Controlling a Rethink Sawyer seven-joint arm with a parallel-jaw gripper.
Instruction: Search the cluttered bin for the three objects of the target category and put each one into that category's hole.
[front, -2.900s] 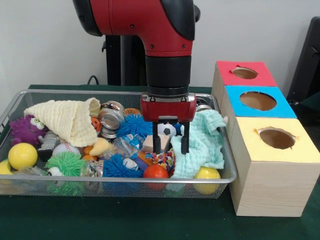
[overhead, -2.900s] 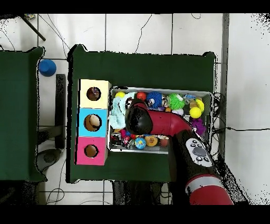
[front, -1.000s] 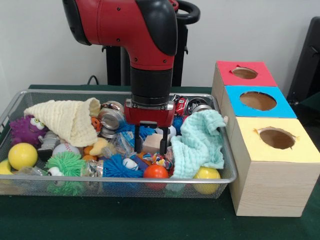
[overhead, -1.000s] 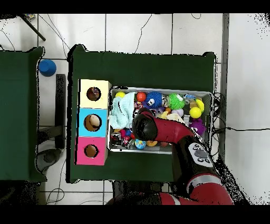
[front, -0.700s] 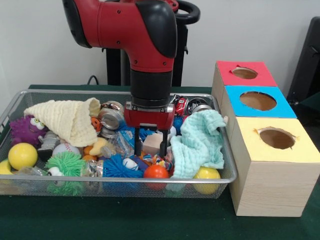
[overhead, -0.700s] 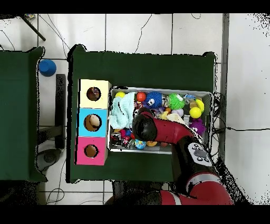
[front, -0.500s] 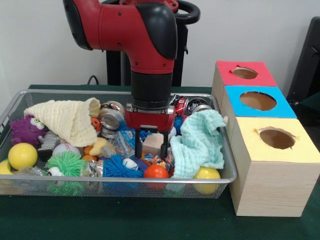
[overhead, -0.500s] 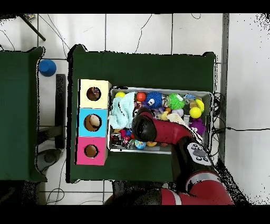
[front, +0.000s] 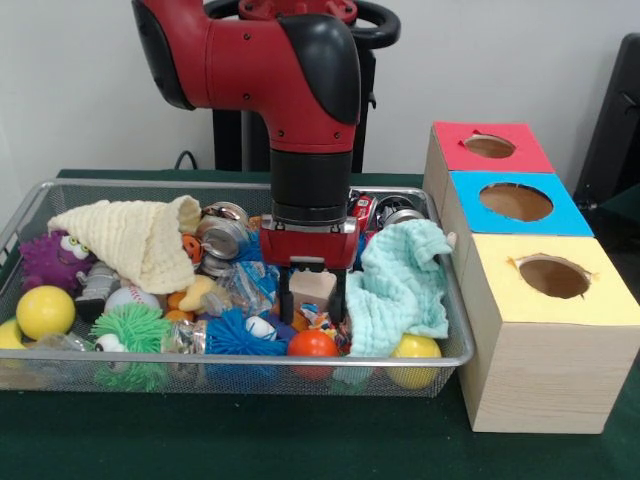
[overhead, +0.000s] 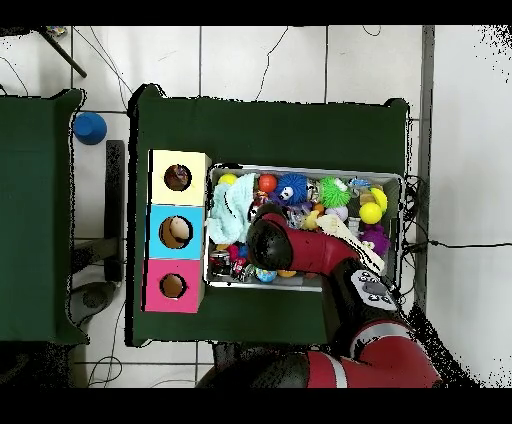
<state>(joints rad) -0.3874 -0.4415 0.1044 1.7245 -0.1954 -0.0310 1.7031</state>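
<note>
- Tool (front: 312, 302) is down in the wire bin (front: 30, 205), fingers spread either side of a tan wooden block (front: 312, 285)
- Block sits just left of the mint cloth (front: 400, 285)

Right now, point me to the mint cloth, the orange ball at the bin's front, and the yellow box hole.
mint cloth (front: 400, 285), front view, middle of the folds.
orange ball (front: 312, 344), front view, its top.
yellow box hole (front: 553, 277), front view, inside the opening.
</note>
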